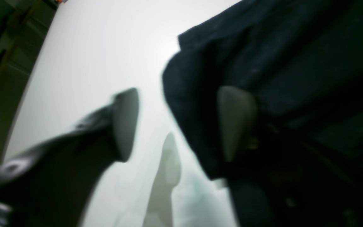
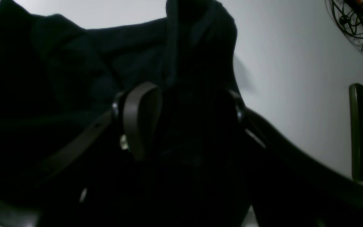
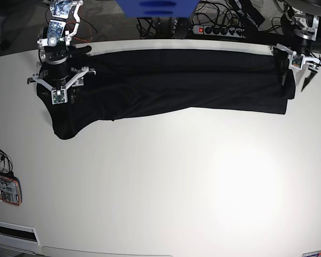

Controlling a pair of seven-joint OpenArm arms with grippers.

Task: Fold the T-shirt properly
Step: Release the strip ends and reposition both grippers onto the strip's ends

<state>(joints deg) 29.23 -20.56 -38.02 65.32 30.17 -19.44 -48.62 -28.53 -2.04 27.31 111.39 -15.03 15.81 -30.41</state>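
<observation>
Base view | T-shirt (image 3: 171, 85) lying folded lengthwise on table (image 3: 166, 187) | left hand (image 1: 181, 123) spreading apart | right hand (image 2: 181, 116) part open over shirt | cross folds remaining

This looks like a robotics lab or workshop. A broad white matte worktable (image 3: 166, 187) fills the base view, with a black power strip with a red switch (image 3: 216, 29) and tangled black cables (image 3: 160, 25) behind it at 12 o'clock. Two metal robot arms are mounted at 10 and 2 o'clock.

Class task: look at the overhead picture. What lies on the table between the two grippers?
Only the T-shirt, stretched across the table from the right gripper to the left gripper. The base view shows this.
</observation>
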